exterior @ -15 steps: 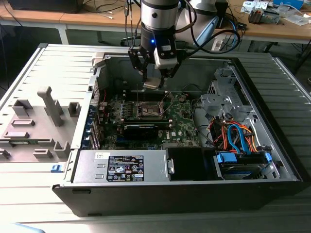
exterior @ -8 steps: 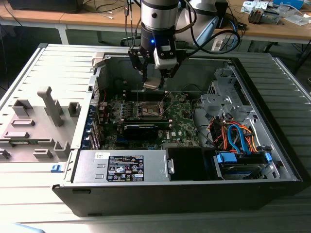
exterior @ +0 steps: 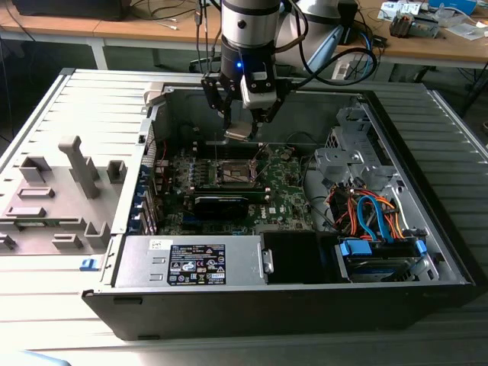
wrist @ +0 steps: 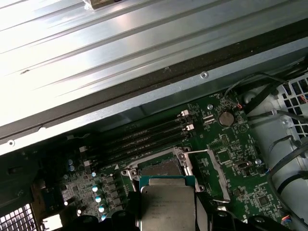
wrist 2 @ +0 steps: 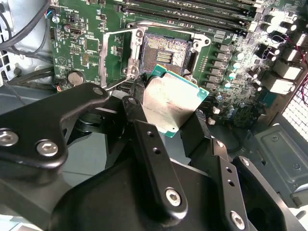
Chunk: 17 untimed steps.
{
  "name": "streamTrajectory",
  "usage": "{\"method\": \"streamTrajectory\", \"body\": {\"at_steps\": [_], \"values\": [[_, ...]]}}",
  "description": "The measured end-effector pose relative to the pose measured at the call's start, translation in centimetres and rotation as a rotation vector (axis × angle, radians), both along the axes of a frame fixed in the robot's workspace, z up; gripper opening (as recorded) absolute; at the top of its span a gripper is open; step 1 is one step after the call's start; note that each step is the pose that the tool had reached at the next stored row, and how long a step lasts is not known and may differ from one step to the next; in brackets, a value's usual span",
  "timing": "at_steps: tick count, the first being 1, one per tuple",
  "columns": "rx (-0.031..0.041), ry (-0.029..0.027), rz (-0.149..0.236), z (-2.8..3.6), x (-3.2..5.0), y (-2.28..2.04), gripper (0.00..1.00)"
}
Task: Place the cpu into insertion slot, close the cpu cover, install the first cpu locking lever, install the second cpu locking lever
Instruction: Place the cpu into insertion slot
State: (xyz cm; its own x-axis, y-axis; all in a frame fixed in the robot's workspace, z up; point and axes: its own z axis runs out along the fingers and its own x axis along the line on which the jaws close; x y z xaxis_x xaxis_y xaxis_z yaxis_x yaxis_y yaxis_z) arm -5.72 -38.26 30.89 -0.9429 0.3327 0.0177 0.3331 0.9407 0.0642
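One robot arm hangs over an open computer case [exterior: 427, 255] that lies on its side on a grey table. At the end of the arm, the gripper [exterior: 242, 128] is closed on the cpu [exterior: 239, 134], and its two black fingers [wrist 2: 153, 154] press on the chip's two sides. In the second wrist view the cpu [wrist 2: 172, 102] shows its shiny silver top with a thin green edge around it, and it is a little tilted. The chip is up in the air, not yet down on the green board [exterior: 288, 197]. The insertion slot [exterior: 239, 175] sits right under it, near the middle of that board. In both wrist views the insertion slot [wrist 2: 166, 53] [wrist: 161, 168] is bare and open, with a dark frame around it. The cpu cover [wrist 2: 105, 57] is swung away and lies just beside the slot, so it is not over the slot. Four long black memory slots [wrist: 144, 137] run next to the insertion slot. In the exterior view, blue and orange wires [exterior: 374, 215] curl in the case on the exterior view's right. A silver box with a sticker [exterior: 191, 263] sits at the front of the case. A grey tray [exterior: 57, 194] with small blocks standing on it rests outside the case, on the exterior view's left.
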Motion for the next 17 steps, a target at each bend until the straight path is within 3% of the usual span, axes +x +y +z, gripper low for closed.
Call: {"method": "streamTrajectory", "body": {"at_steps": [17], "values": [[-0.0001, 0.0, -0.023, -0.04, 0.0, 0.0, 0.55]]}}
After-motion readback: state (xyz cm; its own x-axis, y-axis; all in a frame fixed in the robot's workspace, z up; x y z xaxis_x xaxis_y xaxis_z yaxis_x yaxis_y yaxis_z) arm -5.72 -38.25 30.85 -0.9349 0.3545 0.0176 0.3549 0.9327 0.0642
